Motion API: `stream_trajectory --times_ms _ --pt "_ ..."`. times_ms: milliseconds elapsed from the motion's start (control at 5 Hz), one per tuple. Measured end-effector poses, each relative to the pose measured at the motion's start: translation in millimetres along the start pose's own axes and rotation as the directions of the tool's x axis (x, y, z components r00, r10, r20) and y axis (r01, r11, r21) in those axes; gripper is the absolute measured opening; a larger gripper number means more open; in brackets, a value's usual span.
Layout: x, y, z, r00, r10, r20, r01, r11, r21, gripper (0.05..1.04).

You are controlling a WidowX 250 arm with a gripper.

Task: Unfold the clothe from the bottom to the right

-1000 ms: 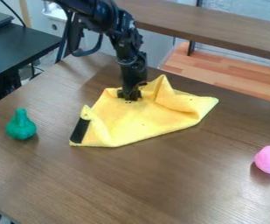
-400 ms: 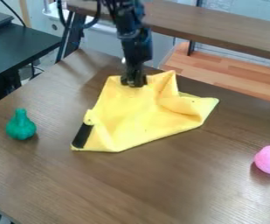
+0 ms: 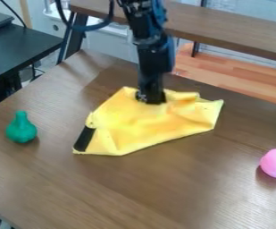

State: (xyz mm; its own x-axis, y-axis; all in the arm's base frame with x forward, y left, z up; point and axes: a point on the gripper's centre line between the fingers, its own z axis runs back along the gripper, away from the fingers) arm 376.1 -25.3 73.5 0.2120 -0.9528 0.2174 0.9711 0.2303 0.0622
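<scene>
The black gripper (image 3: 151, 99) hangs down at the far edge of the yellow cloth (image 3: 134, 129), touching it near the middle of that edge. The cloth lies partly folded at the centre of the table, with raised creases and a crumpled fold right of the gripper. A black strip (image 3: 84, 139) shows at its left corner, beside a small turned-up flap. The cloth's right corner points toward the table's far right side. What lies beneath the gripper's tip is hidden.
A green pear-shaped object (image 3: 21, 128) stands left of the cloth. A pink egg-shaped object (image 3: 275, 163) sits at the right on the brown table (image 3: 152, 192). Behind are a wooden shelf (image 3: 223, 31) and a dark side table (image 3: 23, 49).
The gripper moved back, then right and slightly nearer the camera. The cloth's far part shifted along with it, its tall peak flattened, and its near edge slid slightly toward the camera.
</scene>
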Motion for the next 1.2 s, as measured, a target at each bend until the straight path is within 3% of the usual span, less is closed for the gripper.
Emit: stream_trajectory --times_ms 400,800,1000,1200 --pt "36.9 -65.8 -2.5 0.997 -0.077 0.005 0.078 0.993 -0.087 0.063" --pt "60.5 -104.0 -7.5 0.999 -0.040 0.007 0.040 0.986 -0.161 0.063" --pt "63.5 -114.0 -21.9 0.998 0.059 -0.005 -0.059 0.969 -0.239 0.063" --pt "67.1 -122.2 -38.9 0.983 0.185 -0.021 -0.180 0.919 -0.351 0.068"
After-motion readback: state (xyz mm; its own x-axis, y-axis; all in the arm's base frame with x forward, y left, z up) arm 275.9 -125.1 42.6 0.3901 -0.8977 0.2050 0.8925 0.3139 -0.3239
